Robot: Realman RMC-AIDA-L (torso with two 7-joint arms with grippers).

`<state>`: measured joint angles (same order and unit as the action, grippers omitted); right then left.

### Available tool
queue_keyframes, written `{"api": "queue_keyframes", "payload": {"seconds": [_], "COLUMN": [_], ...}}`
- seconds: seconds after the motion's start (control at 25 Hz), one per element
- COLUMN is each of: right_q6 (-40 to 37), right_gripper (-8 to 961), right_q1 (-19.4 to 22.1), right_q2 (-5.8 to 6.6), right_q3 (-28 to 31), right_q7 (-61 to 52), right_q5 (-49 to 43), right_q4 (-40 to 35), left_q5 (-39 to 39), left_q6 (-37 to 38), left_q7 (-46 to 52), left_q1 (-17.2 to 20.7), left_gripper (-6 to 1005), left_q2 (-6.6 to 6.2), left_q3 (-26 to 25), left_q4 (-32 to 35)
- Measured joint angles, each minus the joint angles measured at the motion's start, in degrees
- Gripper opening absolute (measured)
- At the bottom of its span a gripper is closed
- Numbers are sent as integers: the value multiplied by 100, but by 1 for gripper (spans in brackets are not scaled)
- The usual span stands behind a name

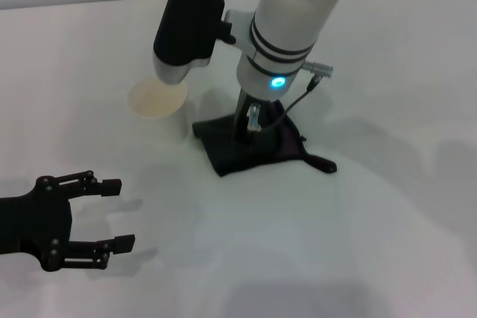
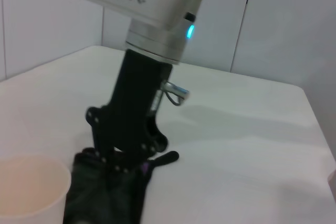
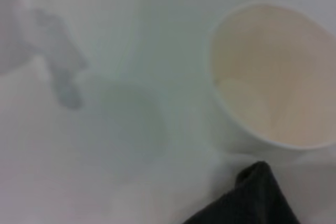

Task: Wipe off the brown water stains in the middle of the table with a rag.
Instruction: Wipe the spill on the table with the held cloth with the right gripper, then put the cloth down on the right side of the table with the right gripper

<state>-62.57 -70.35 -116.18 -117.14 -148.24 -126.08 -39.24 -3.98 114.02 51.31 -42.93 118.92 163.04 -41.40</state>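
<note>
The dark rag (image 1: 250, 153) lies bunched in the middle of the white table (image 1: 358, 243), its thin black tail (image 1: 320, 161) trailing to the right. My right gripper (image 1: 250, 128) comes straight down onto the rag and is shut on its gathered top. From the left wrist view the same gripper (image 2: 123, 163) presses into the rag (image 2: 105, 198), with a little purple lining showing. A corner of the rag (image 3: 252, 198) shows in the right wrist view. No brown water stains show in any view. My left gripper (image 1: 118, 214) rests open at the near left, holding nothing.
A white paper cup (image 1: 158, 102) stands upright just left of the rag, close to the right arm's wrist. The cup (image 3: 273, 77) is nearly touching the cloth. The table's far edge meets a white wall.
</note>
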Motion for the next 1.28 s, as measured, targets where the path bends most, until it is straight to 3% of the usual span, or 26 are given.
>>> {"api": "queue_keyframes", "payload": {"seconds": [0.24,0.68,0.88,0.92,1.08,1.28], "right_q6": [-511,-873,-1205,-1531,-2062,-2568], "right_gripper": [23,23,23,23,23,23], "right_q1": [211,387,685,1041,1655,2099], "right_q2": [0,3,52,48,59,90], "right_q3": [24,71,327,604,1045,1565], "right_q7": [18,24,31,36,69,228], "right_q5": [31,-10,-261,-796,-1445,-1736], "right_q4": [-602,-840,-1193,-1706,-2482,-2811], "left_q5": [-5,-7,-7,-7,-40,-123], "left_q6": [-8,-71,-100,-112,-150,-157], "left_q7": [-14,-16,-34,-41,-56,-59], "left_q1": [-12,46,80,89,146,206], "left_gripper": [861,861,861,861,861,861], "left_q2": [0,-18,-28,-28,-34,-46], "left_q3": [0,0,0,0,0,0], "left_q4": [0,0,0,1,0,0]}}
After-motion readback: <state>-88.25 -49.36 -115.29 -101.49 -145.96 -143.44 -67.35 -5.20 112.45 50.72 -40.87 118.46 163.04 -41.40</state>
